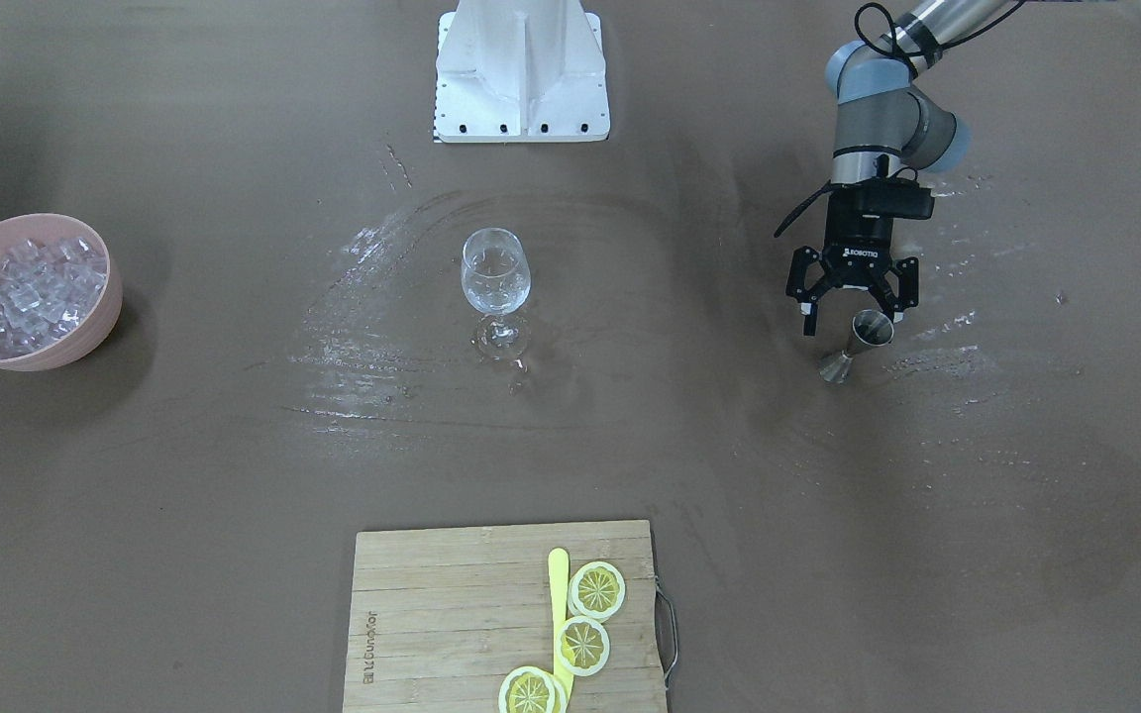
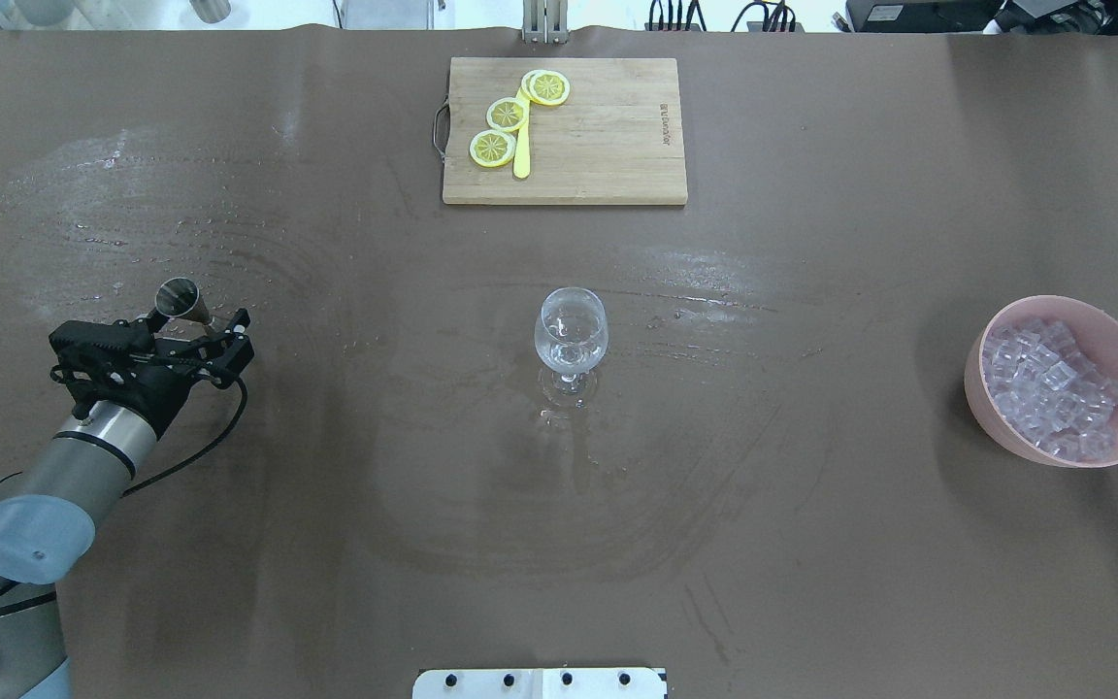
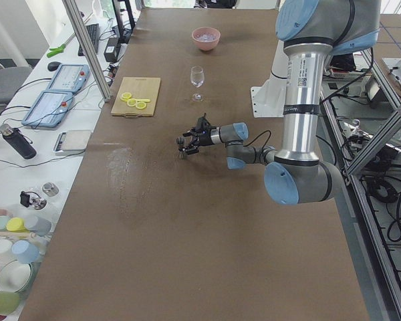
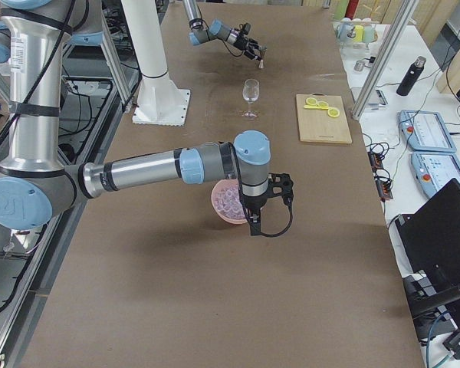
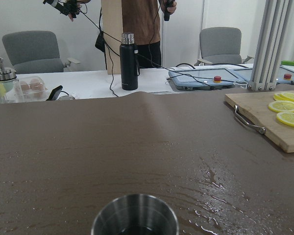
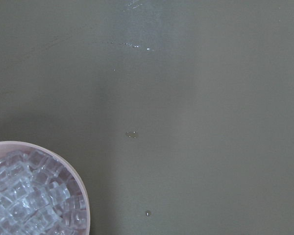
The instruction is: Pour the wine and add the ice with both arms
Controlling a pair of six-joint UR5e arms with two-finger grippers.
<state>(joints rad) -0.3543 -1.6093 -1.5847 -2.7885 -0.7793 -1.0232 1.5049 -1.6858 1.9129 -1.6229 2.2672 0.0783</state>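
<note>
A wet-streaked brown table (image 2: 811, 544) carries a clear stemmed wine glass (image 2: 571, 335) at its centre as seen from overhead, with a bamboo cutting board (image 2: 608, 146) bearing yellow lemon slices (image 2: 508, 114) at 12 o'clock. At 3 o'clock the clear ice cubes (image 2: 1054, 388) lie heaped in a round pink bowl (image 1: 100, 327); the right arm's black gripper (image 4: 267, 203) hangs above that bowl's edge, and whether its claw is apart or together cannot be told. At 9 o'clock the left arm's black gripper (image 1: 854, 317) has its fingers spread apart, and a small steel jigger (image 2: 180, 296) stands upright at their tips.
</note>
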